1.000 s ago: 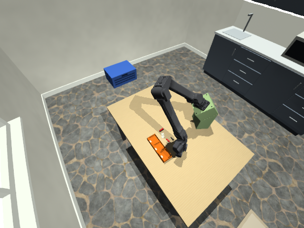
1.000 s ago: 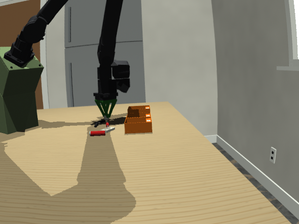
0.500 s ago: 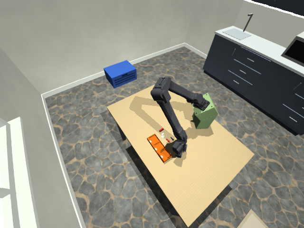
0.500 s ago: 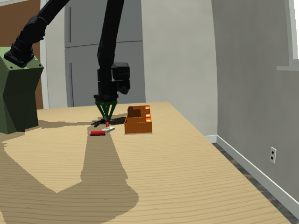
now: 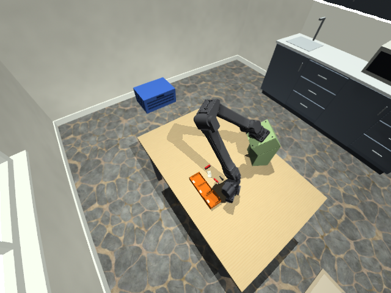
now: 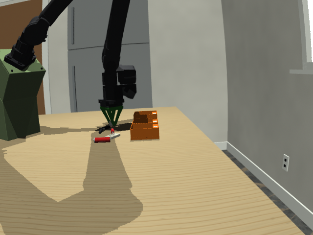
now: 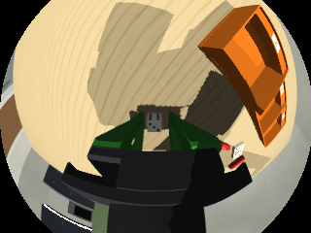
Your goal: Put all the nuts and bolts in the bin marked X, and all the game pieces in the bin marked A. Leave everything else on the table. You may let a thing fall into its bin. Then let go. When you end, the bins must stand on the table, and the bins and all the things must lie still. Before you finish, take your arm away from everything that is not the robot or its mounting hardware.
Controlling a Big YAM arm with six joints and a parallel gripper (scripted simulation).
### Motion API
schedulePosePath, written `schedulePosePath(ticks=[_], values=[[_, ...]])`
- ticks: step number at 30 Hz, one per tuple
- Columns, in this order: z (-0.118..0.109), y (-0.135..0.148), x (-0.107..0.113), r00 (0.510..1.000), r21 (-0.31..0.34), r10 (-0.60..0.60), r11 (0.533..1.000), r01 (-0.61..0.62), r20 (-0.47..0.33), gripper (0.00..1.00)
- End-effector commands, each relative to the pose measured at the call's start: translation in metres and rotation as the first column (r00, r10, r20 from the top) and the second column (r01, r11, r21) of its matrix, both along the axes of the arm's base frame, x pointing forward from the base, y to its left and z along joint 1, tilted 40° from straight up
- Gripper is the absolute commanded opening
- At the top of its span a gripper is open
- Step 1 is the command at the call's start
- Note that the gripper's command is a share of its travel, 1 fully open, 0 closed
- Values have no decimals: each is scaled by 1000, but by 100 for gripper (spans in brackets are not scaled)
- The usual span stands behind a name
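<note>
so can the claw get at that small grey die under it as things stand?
Probably yes: the claw is down around the grey die, fingers partly open either side, nothing between, and the orange bin stands clear.
</note>
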State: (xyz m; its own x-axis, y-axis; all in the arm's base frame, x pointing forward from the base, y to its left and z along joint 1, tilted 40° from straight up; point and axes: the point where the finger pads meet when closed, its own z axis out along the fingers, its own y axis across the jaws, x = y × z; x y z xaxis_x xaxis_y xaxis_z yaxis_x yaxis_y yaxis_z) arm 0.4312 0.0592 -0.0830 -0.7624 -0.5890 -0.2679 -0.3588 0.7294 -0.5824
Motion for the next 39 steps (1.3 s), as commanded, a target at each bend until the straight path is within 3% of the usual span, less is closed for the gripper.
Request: schedulePosePath(ticks=[1,10,11,39], values=[[-4,7,-9,1000,5,14,1000,-14,0,30],[-3,8,-10,1000,4,16,1000,-16,2,30],[-2,9,-9,1000,5,15,1000,-15,4,11],[-1,11,-7,1000,2,16,1000,-16,-2,11]])
